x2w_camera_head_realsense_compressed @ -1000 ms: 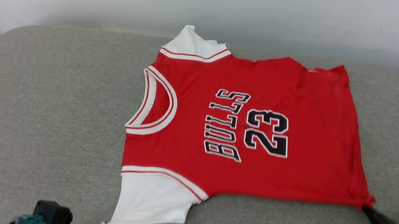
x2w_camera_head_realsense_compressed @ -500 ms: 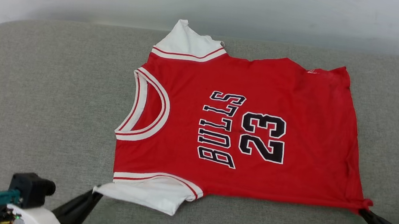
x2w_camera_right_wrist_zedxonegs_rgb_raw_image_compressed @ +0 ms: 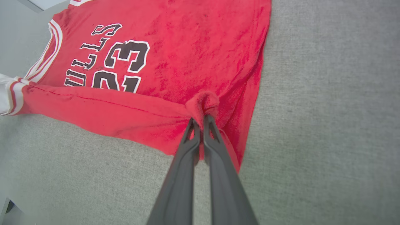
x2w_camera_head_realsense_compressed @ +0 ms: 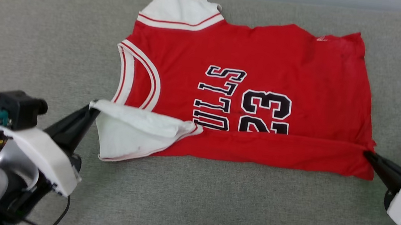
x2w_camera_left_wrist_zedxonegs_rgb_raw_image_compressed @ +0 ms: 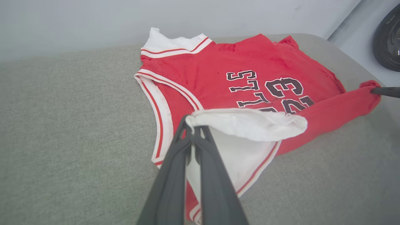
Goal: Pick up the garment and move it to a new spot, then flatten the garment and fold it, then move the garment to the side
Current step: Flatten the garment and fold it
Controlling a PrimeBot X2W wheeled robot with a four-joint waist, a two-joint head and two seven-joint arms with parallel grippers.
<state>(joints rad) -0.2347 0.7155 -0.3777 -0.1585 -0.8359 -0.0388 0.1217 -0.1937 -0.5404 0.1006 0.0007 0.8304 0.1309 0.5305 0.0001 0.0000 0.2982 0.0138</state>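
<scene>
The garment is a red jersey with white sleeves and black letters and numerals, spread on a grey cushion. Its near long edge is lifted and rolled over towards the lettering. My left gripper is shut on the near white sleeve, pinching its corner at the tips. My right gripper is shut on the garment's near hem corner, with a bunch of red cloth at its tips. The rolled red band stretches between the two grippers and covers the bottom of the letters and numerals.
The grey cushion runs wide in front of the garment and to its left. A pale wall stands behind the cushion's far edge. A dark round object sits off the cushion's right end in the left wrist view.
Both grippers have carried the garment's near edge away from me, over the red body; the white sleeve now hangs from my left gripper. The head camera has tilted down.
</scene>
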